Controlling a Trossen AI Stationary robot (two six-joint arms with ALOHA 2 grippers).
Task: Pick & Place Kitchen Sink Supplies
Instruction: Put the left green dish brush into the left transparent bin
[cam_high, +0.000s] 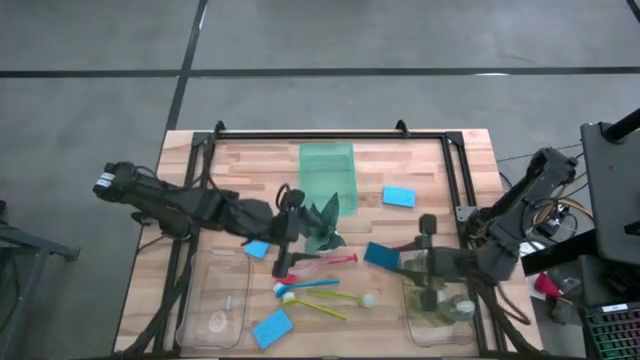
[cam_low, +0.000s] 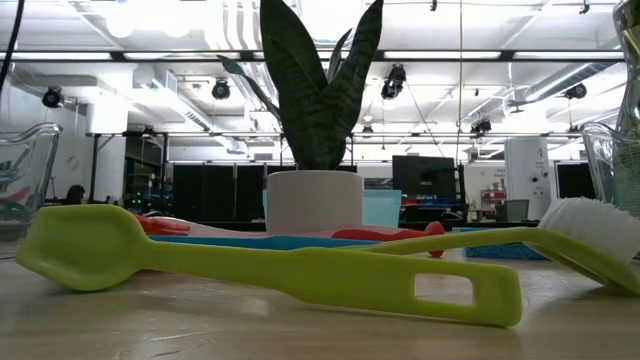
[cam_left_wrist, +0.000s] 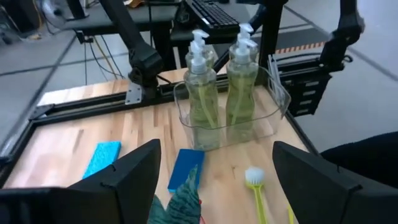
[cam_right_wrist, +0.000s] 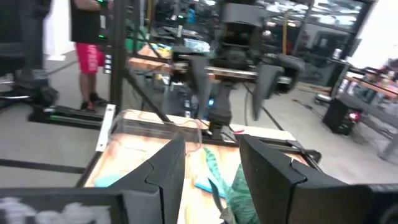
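Note:
Four clear soap bottles (cam_left_wrist: 202, 93) (cam_left_wrist: 242, 81) stand upright in a clear bin (cam_high: 440, 305) at the front right. Blue sponges lie flat on the table (cam_high: 398, 196) (cam_high: 381, 255) (cam_high: 272, 327) (cam_high: 257, 248). A red brush (cam_high: 325, 262), a blue brush (cam_high: 305, 287) and a yellow brush (cam_high: 330, 303) lie side by side near the middle front. My left gripper (cam_high: 290, 232) hangs open above the table beside the plant, nothing between its fingers (cam_left_wrist: 216, 149). My right gripper (cam_high: 420, 260) is open too, raised by the soap bin and facing the left arm (cam_right_wrist: 211, 149).
A spiky potted plant (cam_high: 322, 225) stands mid-table between the two grippers. A translucent green tray (cam_high: 327, 175) sits behind it. A second clear bin (cam_high: 215, 300) is at the front left. A black rail frame (cam_high: 330, 133) runs round the table. A person (cam_right_wrist: 87, 37) stands beyond the table.

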